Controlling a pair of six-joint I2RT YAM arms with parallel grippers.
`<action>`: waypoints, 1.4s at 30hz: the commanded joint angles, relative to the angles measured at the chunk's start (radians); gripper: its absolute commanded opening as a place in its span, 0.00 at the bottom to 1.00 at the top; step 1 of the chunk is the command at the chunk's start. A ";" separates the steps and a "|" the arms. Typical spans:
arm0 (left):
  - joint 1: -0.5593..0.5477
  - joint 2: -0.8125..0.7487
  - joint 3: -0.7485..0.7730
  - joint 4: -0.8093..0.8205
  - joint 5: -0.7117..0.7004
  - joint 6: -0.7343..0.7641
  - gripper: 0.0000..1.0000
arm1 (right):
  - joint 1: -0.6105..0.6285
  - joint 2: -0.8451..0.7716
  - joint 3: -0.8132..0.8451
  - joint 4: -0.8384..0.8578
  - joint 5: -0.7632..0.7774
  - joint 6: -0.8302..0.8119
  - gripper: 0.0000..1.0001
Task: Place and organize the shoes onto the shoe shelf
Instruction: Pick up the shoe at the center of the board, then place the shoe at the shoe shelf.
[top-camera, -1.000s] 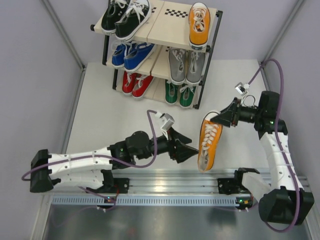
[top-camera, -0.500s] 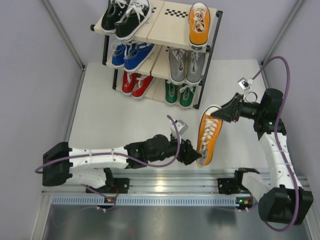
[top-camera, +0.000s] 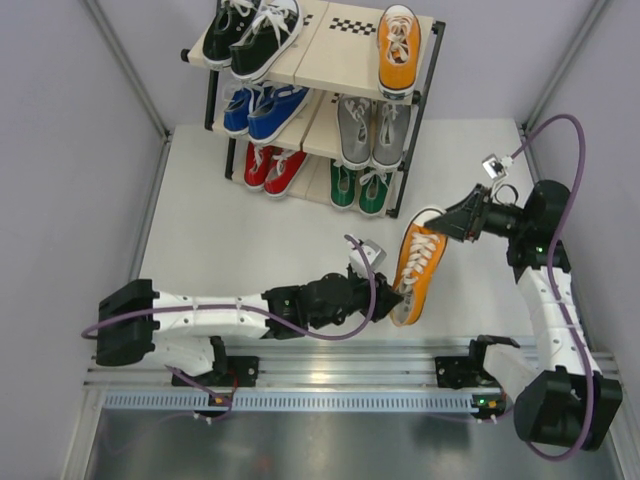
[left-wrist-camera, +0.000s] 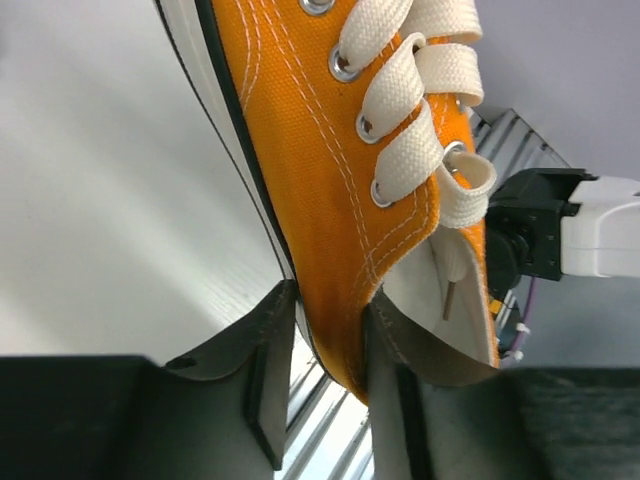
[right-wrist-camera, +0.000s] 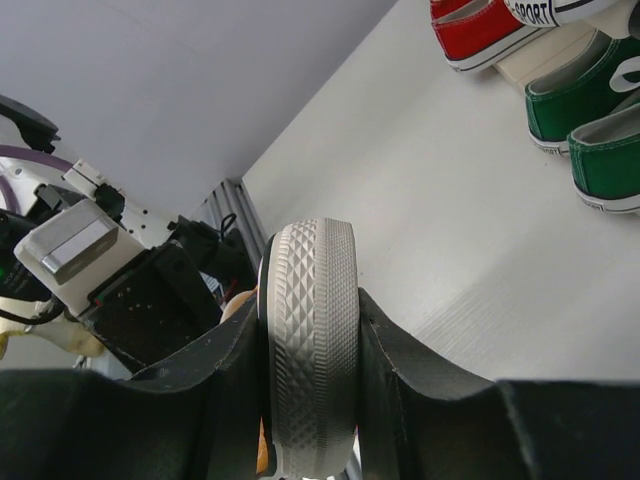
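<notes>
Left wrist cam: left gripper is now pinching the orange shoe at the heel side wall, one jaw outside, one inside the opening (was spread and just short of it a sec ago). Right gripper is still clamping the toe cap. Both arms are holding the shoe over the near table, well apart from the shoe shelf. Prob a regrasp/handover; its mate is sitting on the top tier w/ space beside it.

Orange sneaker with its side wall between fingers of the left tool
</notes>
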 joint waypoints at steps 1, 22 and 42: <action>-0.011 0.029 0.038 0.029 -0.035 0.038 0.33 | -0.016 -0.026 -0.009 0.112 -0.030 0.105 0.00; -0.030 -0.299 0.184 -0.478 -0.175 0.167 0.00 | -0.158 -0.144 0.176 -0.236 -0.111 -0.272 0.99; -0.022 -0.312 0.734 -0.565 -0.517 0.421 0.00 | -0.341 -0.167 -0.026 -0.295 -0.159 -0.515 0.99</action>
